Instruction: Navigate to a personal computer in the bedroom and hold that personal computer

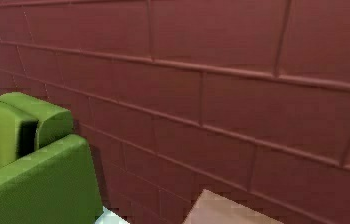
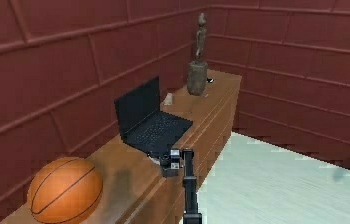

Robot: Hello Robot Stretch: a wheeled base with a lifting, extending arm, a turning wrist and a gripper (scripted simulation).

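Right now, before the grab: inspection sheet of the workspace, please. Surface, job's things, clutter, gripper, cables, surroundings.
Surface: long wooden counter against the wall.
Job's things: laptop, lid up, screen dark, midway along the counter.
Clutter: basketball at the arm side view's left; statue at the counter's far end; small white item between laptop and statue.
Gripper: gripper by the laptop's front edge; cannot tell whether it holds anything.
Cables: nothing seen.
Surroundings: dark red panelled wall, pale floor, green armchair at the forward view's left.
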